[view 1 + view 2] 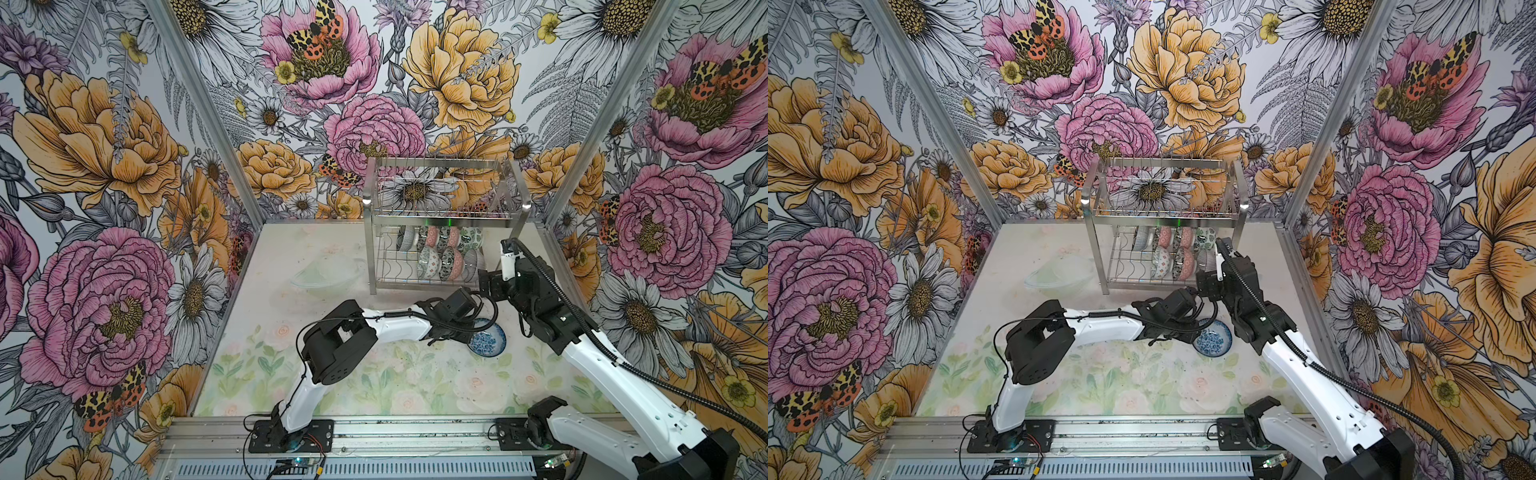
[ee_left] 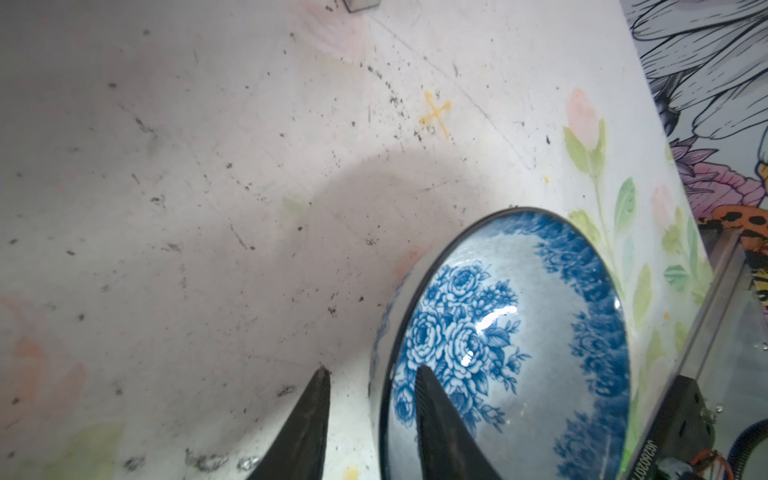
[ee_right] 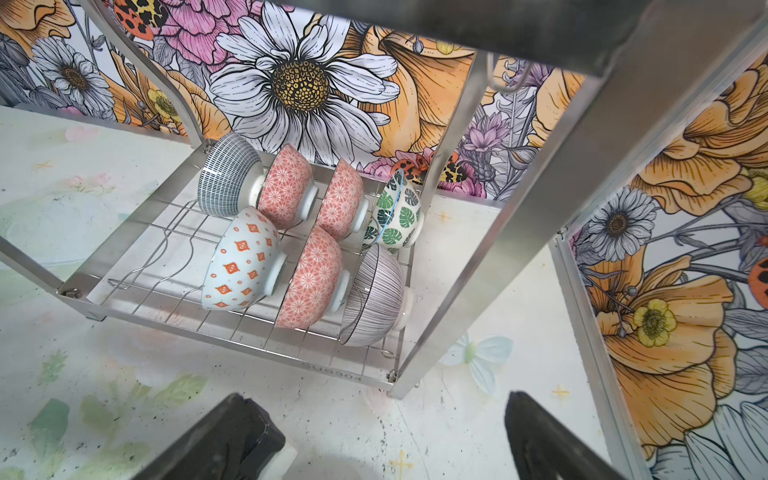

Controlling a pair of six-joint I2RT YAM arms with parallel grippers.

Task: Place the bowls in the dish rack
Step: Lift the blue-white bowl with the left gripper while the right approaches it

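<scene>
A blue floral bowl (image 1: 489, 340) (image 1: 1213, 338) (image 2: 519, 332) stands upright on the table in front of the dish rack (image 1: 440, 217) (image 1: 1163, 216) (image 3: 498, 249). My left gripper (image 1: 465, 332) (image 2: 371, 370) straddles its near rim, one finger inside the bowl and one outside. A strip of table still shows between the outer finger and the bowl wall. Several patterned bowls (image 1: 440, 257) (image 3: 307, 249) lean on edge in two rows on the rack's lower shelf. My right gripper (image 1: 508, 251) (image 3: 380, 397) hangs open and empty by the rack's front right leg.
A faint translucent pale-green bowl shape (image 1: 326, 272) lies left of the rack. The rack's upper tier (image 1: 440, 183) holds nothing. The enclosure's right wall frame (image 3: 590, 332) runs close beside my right gripper. Both arms crowd the table's right half.
</scene>
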